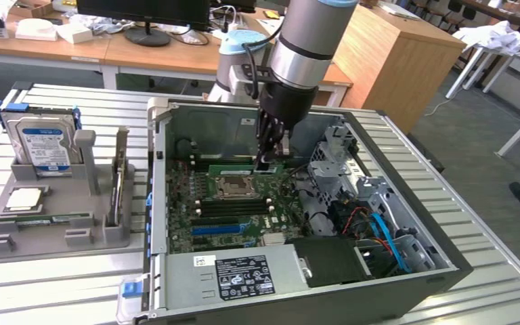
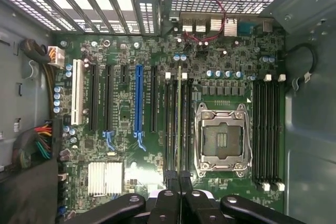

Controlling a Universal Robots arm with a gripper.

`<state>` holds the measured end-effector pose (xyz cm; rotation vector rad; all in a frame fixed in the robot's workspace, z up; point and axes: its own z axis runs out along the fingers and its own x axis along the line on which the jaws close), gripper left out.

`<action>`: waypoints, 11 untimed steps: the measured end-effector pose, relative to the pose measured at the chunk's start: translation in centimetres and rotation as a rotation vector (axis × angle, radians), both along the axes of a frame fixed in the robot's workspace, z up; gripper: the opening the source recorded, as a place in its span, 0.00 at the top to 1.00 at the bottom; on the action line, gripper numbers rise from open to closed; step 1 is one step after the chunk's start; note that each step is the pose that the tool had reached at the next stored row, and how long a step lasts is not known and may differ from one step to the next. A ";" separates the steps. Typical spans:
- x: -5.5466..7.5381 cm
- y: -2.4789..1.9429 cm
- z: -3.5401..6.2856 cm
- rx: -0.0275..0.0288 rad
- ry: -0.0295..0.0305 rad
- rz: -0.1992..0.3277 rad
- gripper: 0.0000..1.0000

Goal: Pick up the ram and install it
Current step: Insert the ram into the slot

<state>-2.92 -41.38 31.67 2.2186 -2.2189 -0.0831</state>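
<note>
install step: my gripper (image 2: 179, 181) is clamped on the ram (image 2: 179, 119) at the memory slots (image 2: 169, 124); seating it calls for square alignment, i'd say

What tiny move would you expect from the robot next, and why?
Probably a gentle push straight down. The claw is shut on the memory stick, which looks lined up with the black slots beside the processor socket; whether it is fully seated, I cannot tell.
</note>
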 end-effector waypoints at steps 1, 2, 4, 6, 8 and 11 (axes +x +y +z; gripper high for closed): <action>0.0 0.00 -0.11 0.0001 0.0000 0.000 0.89; 0.0 0.00 -0.21 0.0000 0.0000 0.000 0.89; 0.0 0.00 -0.42 0.0000 0.0000 0.000 0.89; 0.0 0.00 -0.61 0.0000 0.0000 0.000 0.89; 0.0 0.00 -0.80 0.0001 0.0000 0.000 0.89; 0.0 0.00 -1.09 0.0000 0.0000 0.000 0.89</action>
